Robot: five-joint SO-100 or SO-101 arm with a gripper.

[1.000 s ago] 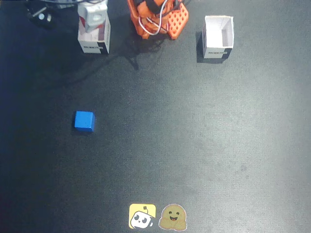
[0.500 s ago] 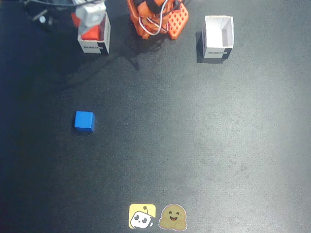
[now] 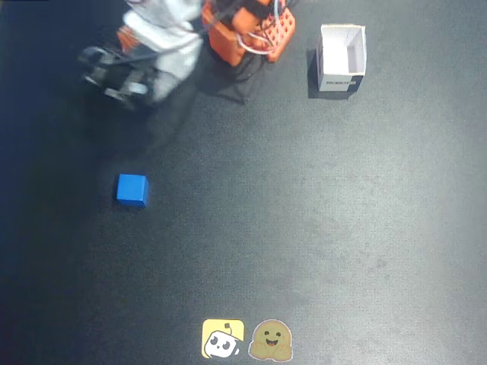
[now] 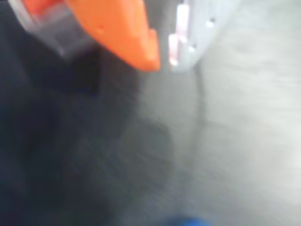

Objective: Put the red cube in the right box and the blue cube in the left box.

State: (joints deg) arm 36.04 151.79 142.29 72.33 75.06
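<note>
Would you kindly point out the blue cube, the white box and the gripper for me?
blue cube (image 3: 131, 189): fixed view, on its top face.
white box (image 3: 332, 74): fixed view, on its front wall.
gripper (image 4: 164, 59): wrist view, between the orange and white fingertips.

Fixed view: dim, dark worktop (image 3: 319, 228), faint bright patch lower centre; arm (image 3: 156, 46) motion-blurred, shadow falling below it. Wrist view: heavily blurred, out of focus throughout; right side washed pale w/ glare, left dark; blue cube (image 4: 186, 221) just a smear.
</note>
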